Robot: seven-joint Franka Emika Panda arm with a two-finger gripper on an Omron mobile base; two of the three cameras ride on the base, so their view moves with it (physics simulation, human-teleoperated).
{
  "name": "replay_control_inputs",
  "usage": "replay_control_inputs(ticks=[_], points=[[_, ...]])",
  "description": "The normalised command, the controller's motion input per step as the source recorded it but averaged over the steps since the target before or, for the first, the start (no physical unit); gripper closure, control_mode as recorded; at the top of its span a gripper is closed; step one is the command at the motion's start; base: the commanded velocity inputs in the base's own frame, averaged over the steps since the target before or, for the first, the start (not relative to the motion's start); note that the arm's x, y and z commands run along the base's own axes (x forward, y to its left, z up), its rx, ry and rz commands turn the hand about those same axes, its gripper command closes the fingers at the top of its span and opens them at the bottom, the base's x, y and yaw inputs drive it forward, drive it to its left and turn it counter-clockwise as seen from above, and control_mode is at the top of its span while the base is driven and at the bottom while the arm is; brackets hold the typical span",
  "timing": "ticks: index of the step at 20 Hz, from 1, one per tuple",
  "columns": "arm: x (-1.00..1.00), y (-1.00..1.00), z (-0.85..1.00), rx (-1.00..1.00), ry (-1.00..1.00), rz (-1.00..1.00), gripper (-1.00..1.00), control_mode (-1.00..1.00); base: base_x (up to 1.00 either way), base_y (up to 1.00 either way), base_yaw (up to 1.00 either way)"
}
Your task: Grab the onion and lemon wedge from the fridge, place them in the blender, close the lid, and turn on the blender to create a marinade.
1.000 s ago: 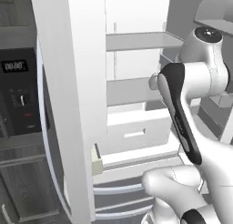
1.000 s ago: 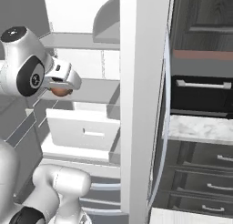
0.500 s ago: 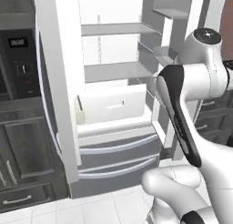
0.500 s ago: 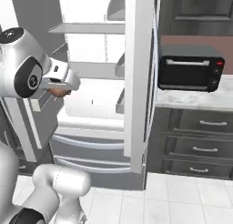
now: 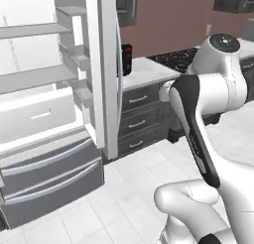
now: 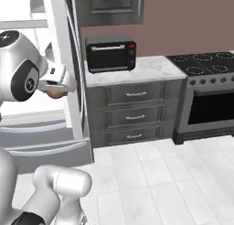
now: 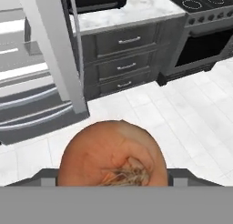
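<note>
One of the two ingredients, the onion [image 7: 113,154], sits clamped between the gripper [image 6: 55,88] fingers beside the open fridge [image 5: 101,74] door, so the carry is underway and next comes finding the blender.

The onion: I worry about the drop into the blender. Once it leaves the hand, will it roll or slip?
The onion looks round and smooth-skinned, so it would probably roll on a flat surface. It seems firm rather than squashy, keeping its ball shape in the hand. The dry root tuft likely adds little grip.
</note>
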Motion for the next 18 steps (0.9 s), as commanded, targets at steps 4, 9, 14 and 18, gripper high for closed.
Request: replay_control_inputs(ticks=[4,9,14,18], points=[[0.0,0.0,0.0,0.0,0.0,0.0,1.0,1.0,0.01,-0.67,-0.71],[0.0,0.0,0.0,0.0,0.0,0.0,1.0,1.0,0.08,-0.59,-0.73],[0.0,0.0,0.0,0.0,0.0,0.0,1.0,1.0,0.24,-0.52,-0.69],[0.0,0.0,0.0,0.0,0.0,0.0,1.0,1.0,0.47,-0.39,-0.64]])
